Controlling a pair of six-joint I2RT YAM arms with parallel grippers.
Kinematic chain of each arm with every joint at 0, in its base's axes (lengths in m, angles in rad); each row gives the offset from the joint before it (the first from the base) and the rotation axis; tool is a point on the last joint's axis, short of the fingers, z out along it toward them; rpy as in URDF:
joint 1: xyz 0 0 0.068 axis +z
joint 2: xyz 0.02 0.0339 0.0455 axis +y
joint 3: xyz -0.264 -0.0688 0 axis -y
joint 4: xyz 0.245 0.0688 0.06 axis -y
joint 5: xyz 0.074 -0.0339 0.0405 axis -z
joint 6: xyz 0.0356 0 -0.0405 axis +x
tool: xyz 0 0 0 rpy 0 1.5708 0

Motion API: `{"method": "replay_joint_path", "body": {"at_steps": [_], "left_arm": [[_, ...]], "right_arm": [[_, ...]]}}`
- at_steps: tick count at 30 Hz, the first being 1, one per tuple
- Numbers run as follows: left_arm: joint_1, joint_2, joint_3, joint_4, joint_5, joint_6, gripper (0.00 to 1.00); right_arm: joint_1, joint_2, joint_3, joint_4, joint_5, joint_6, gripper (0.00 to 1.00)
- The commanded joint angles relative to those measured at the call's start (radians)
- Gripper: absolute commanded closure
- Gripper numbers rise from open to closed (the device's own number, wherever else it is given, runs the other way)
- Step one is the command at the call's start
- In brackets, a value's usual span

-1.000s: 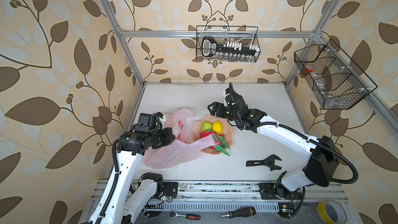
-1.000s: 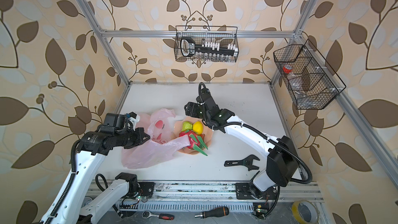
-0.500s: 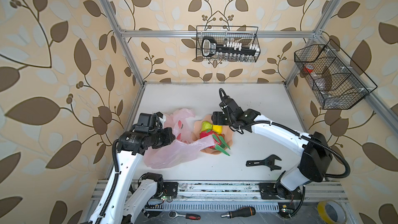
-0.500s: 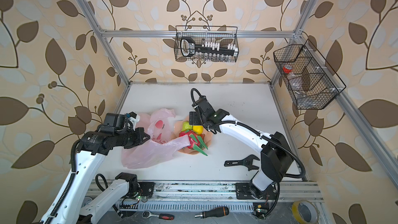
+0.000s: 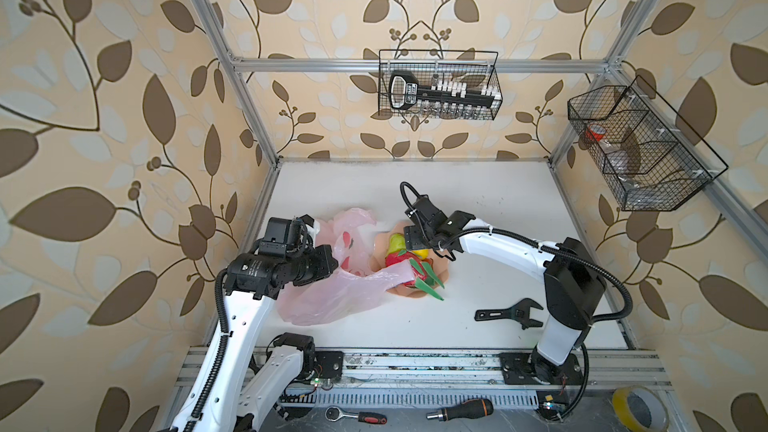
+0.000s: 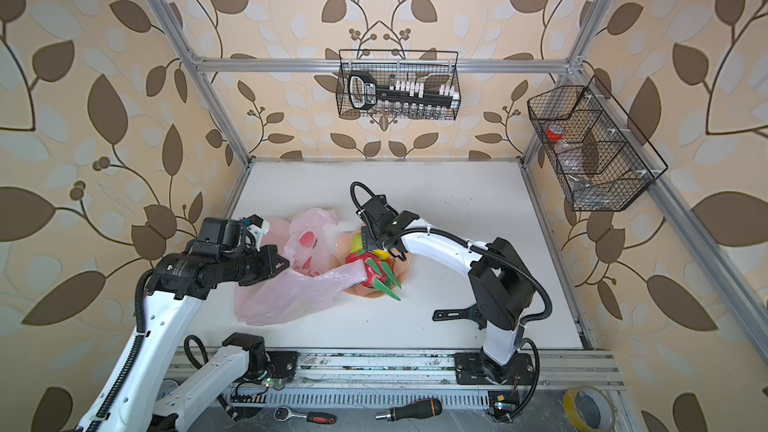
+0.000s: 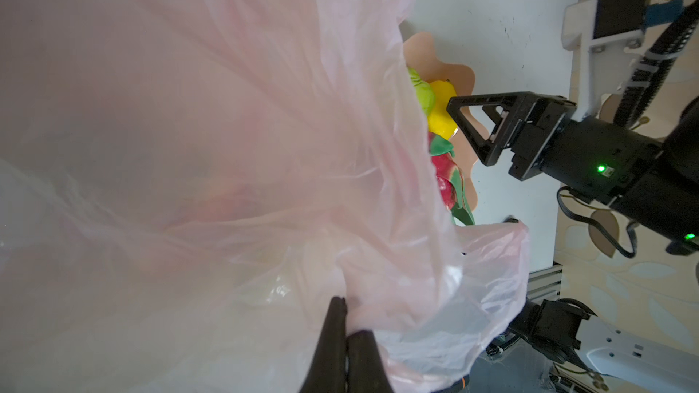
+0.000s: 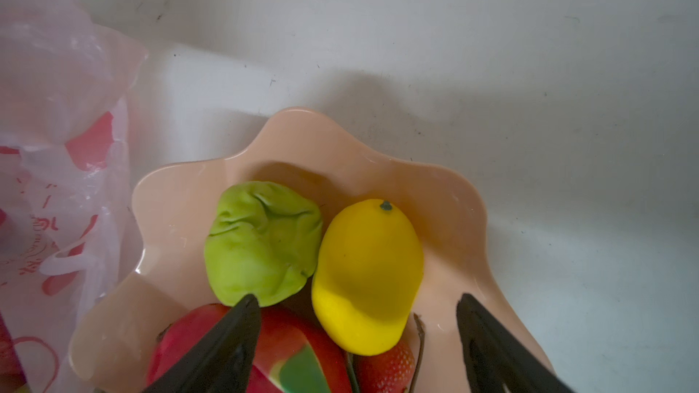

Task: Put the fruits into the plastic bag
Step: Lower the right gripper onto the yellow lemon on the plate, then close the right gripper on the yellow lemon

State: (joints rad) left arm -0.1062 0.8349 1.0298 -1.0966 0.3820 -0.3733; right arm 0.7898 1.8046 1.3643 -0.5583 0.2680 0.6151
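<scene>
The fruits (image 5: 397,261) lie heaped in a peach-pink scalloped bowl (image 5: 441,274) near the middle of the white table (image 5: 478,201) in both top views. The dragon fruit (image 6: 368,265) is on the near side, its green scales reaching over the rim. The plastic bag (image 5: 332,299) lies crumpled just left of the bowl, with one handle draped across the dragon fruit. The left gripper (image 5: 326,261) is at the bag's left edge, and the right gripper (image 5: 411,245) hangs over the far part of the bowl. A black adjustable wrench (image 5: 511,313) lies well apart to the right.

In the left wrist view, the left gripper (image 7: 346,334) has its jaws pressed together on a fold of the plastic bag (image 7: 227,145), whose film fills most of the frame. Past its edge show the green pear (image 7: 423,94) and the yellow fruit (image 7: 440,115).

In the right wrist view, the right gripper (image 8: 357,300) has its jaws spread wide and holds nothing, one finger on each side of the yellow fruit (image 8: 367,258). The green pear (image 8: 261,243) touches that fruit, and a strawberry (image 8: 384,368) lies below it. One fingertip seems to meet the pear, but contact is hard to judge.
</scene>
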Motion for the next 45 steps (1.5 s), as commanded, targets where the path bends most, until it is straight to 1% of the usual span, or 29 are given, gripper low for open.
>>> {"method": "replay_joint_path", "body": {"at_steps": [1,11,25,32,37,43,45], "left_arm": [[-0.01,-0.004,0.041,-0.02,0.006,0.016,1.0],[-0.012,-0.003,0.049,-0.021,0.014,0.013,1.0],[-0.013,-0.01,0.05,-0.025,0.014,0.007,1.0],[-0.013,-0.012,0.05,-0.026,0.011,0.007,1.0],[-0.013,-0.013,0.05,-0.025,0.011,0.007,1.0],[-0.013,-0.015,0.047,-0.022,0.016,0.005,1.0],[-0.013,-0.014,0.048,-0.023,0.014,0.008,1.0]], "right_arm": [[0.004,0.032,0.039,-0.025,0.05,-0.012,0.19],[-0.003,0.097,0.062,-0.034,0.073,0.009,0.24],[-0.004,0.166,0.091,-0.031,0.06,0.03,0.31],[0.005,0.17,0.072,-0.036,0.068,0.039,0.34],[0.009,0.17,0.067,-0.042,0.075,0.045,0.38],[0.014,0.171,0.059,-0.042,0.074,0.05,0.41],[0.014,0.168,0.058,-0.042,0.072,0.051,0.44]]}}
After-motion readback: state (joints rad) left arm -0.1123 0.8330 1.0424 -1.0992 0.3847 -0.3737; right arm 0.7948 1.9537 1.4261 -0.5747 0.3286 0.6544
